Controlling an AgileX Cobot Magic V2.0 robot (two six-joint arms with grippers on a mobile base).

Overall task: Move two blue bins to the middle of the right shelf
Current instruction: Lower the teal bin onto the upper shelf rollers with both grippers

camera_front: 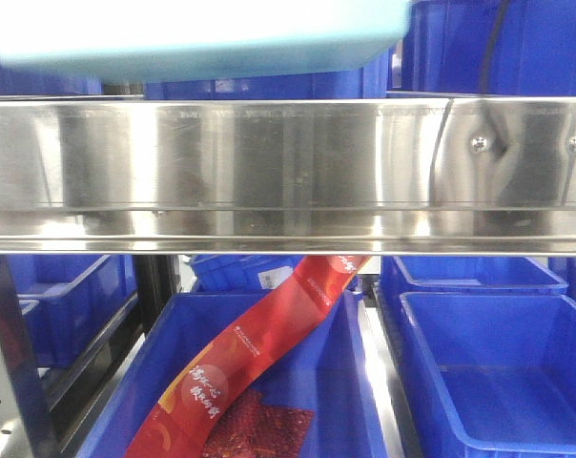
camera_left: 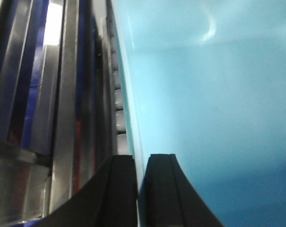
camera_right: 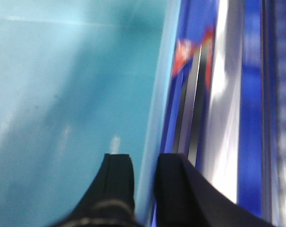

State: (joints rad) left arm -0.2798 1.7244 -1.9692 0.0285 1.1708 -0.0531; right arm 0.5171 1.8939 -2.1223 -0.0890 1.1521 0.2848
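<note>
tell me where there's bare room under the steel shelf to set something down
The right blue bin looks empty, bordered by the centre bin. That centre bin is crowded by a red packet strip. Bins behind are stacked tight.

One light-blue bin (camera_front: pixel 202 33) at frame top. Dark blue bins below steel shelf rail (camera_front: pixel 288 172): at least five visible, among them centre bin (camera_front: pixel 336 382), right bin (camera_front: pixel 498 372), left bin (camera_front: pixel 69 286). More dark blue bins behind rail, count unclear. One red packet strip (camera_front: pixel 259 343). Two grippers, left (camera_left: pixel 140 189) and right (camera_right: pixel 145 189).
</note>
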